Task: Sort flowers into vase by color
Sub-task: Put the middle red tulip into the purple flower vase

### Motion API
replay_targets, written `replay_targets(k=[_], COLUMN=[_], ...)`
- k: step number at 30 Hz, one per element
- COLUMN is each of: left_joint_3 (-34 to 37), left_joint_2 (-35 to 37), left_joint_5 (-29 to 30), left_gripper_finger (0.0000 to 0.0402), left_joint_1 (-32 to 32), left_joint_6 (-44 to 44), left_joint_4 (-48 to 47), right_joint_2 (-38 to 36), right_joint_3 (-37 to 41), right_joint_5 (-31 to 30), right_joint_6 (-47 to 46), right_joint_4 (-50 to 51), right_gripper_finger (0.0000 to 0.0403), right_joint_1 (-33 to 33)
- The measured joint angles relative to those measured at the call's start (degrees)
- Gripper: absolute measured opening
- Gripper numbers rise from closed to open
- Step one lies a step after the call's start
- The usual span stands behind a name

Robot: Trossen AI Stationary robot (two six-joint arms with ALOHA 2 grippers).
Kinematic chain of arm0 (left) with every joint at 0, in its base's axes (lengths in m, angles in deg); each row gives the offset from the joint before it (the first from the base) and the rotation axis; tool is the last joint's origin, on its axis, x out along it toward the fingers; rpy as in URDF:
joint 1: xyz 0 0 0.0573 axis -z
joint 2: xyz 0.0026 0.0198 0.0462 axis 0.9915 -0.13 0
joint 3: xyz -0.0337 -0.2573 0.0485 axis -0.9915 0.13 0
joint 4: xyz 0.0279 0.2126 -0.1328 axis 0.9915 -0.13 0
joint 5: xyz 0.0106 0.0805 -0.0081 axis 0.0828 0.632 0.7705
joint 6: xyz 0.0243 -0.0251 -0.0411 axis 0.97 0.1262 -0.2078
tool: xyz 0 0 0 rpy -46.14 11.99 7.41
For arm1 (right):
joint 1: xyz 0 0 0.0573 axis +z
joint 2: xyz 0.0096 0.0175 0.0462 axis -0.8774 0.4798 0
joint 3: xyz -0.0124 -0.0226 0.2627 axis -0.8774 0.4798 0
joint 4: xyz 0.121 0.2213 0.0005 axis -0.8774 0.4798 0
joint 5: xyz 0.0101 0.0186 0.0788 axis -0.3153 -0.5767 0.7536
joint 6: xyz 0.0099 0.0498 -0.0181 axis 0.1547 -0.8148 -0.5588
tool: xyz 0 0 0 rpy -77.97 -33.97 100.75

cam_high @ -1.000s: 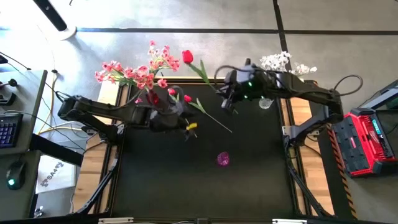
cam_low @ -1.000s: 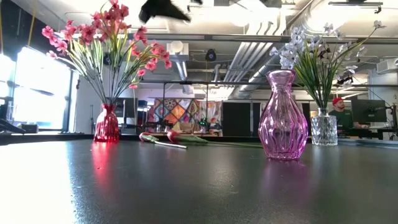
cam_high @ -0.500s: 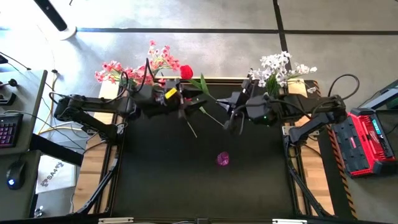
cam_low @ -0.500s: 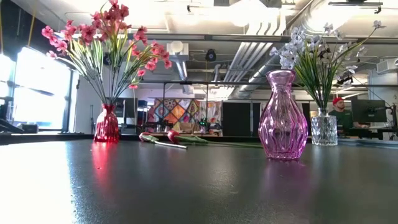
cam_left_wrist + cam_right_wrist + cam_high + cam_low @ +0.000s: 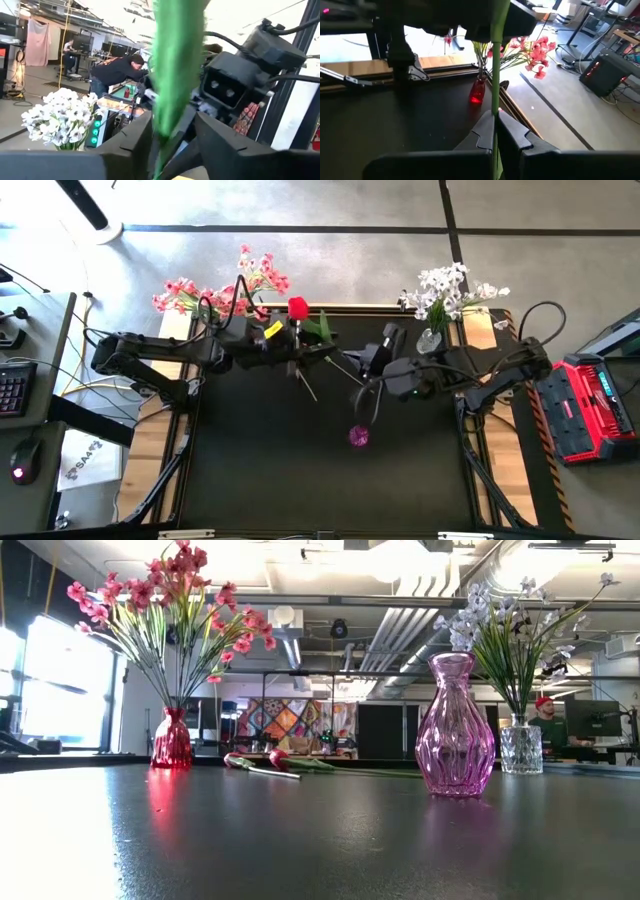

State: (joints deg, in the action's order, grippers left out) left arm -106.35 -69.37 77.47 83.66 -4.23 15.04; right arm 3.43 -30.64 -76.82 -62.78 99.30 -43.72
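- The left arm has swung across; its left gripper [image 5: 297,358] now sits up-table and left of the pink vase [image 5: 358,436], around the stem. It has been narrowing, but whether it has bitten yet I cannot tell.
- The right arm has drawn in, stretched low across the table; the right gripper [image 5: 366,377] hangs just up-table of that vase, pressed together on the lower stem.
- The red tulip [image 5: 298,307] spans both grippers, its bloom farthest from the vase. This looks like a handover or re-grip, with no insertion yet.
- The pink vase stands empty.
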Motion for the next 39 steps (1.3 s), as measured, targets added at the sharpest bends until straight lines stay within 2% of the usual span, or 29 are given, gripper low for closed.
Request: replay_targets(k=[6, 9, 11, 16, 19, 21, 23, 25, 30, 34, 39], left_joint_3=[0.0, 0.0, 0.02, 0.0, 0.01, 0.01, -0.07, -0.02, -0.02, -0.02, -0.02], left_joint_2=[0.0, 0.0, -0.01, 0.07, -0.81, -1.71, -3.7, -5.85, -11.12, -14.19, -15.21], left_joint_5=[0.03, 0.06, 0.05, -0.15, -2.35, -5.71, -9.65, -11.98, -12.43, -10.38, -8.07], left_gripper_finger=[0.0067, 0.0021, 0.0008, 0.0005, 0.0003, 0.0002, 0.0001, 0.0001, 0.0001, 0.0, 0.0], left_joint_1=[0.0, 0.0, 0.0, 0.02, 0.65, 1.02, 1.57, 2.36, 4.18, 4.73, 4.44], left_joint_6=[0.55, 1.02, 2.21, 2.84, 2.49, 2.08, 1.92, 1.95, 1.97, 2.01, 2.89], left_joint_4=[-0.03, -0.29, -0.76, -4.41, -6.67, -7.2, -5.83, -6.14, -6.36, -6.08, -6.01], right_joint_2=[-0.15, -0.24, -0.24, -1.02, -3.24, -4.48, -5.67, -7.01, -10.09, -11.82, -12.2], right_joint_3=[0.0, 0.0, -0.01, 0.0, -0.01, -0.02, -0.02, 0.0, -0.02, -0.02, -0.02], right_joint_5=[-4.83, -3.54, -1.76, 5.2, 13.66, 19.03, 21.56, 21.09, 15.87, 11.59, 11.13], right_joint_6=[-1.0, -2.99, -5.31, -11.81, -20.75, -26.83, -31.58, -35.17, -40.78, -41.55, -40.98], right_joint_4=[0.0, 0.69, 2.14, 8.09, 14.63, 20.13, 25.59, 30.13, 35.55, 35.86, 35.89], right_gripper_finger=[0.0, 0.0, 0.0006, 0.0063, 0.0107, 0.0129, 0.0142, 0.0146, 0.0136, 0.0126, 0.0118], right_joint_1=[1.91, 1.9, 1.59, 1.52, 1.47, 0.81, 0.65, 0.65, 1.69, 2.83, 3.14])
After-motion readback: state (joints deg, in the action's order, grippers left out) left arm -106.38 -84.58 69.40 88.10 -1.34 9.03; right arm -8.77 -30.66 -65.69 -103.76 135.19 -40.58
